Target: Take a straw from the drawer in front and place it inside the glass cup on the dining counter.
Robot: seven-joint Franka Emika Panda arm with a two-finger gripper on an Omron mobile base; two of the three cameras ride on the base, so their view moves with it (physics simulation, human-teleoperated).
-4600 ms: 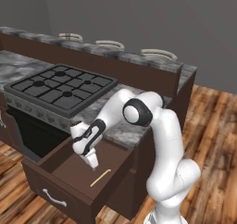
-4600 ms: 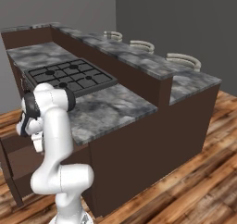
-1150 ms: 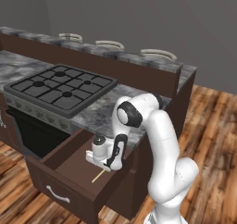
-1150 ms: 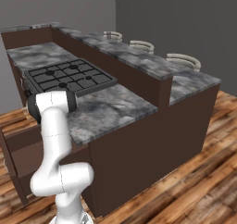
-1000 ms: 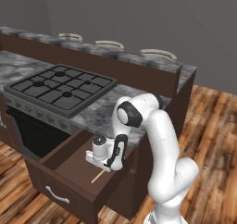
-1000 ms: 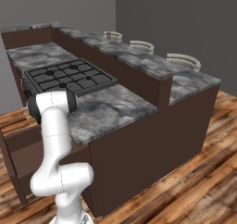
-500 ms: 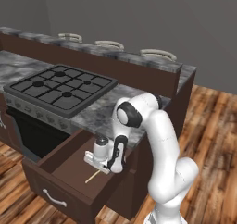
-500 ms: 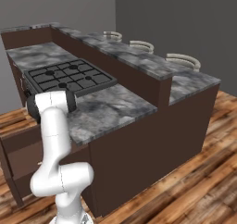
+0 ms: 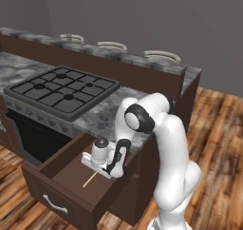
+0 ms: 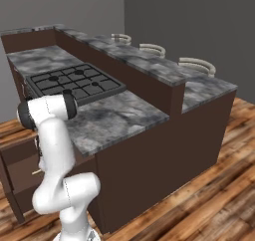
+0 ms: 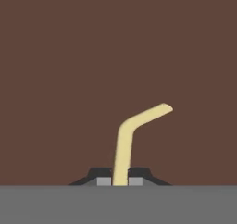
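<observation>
Now straw (image 11: 124, 146) pinched btwn gripper (image 11: 119, 180) tips.

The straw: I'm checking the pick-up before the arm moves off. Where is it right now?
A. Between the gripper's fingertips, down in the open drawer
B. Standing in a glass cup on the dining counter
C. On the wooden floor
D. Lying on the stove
A: in the hand view the straw rises from between the closed fingertips of the gripper, and the left base view shows it at the hand, low in the open drawer.
</observation>
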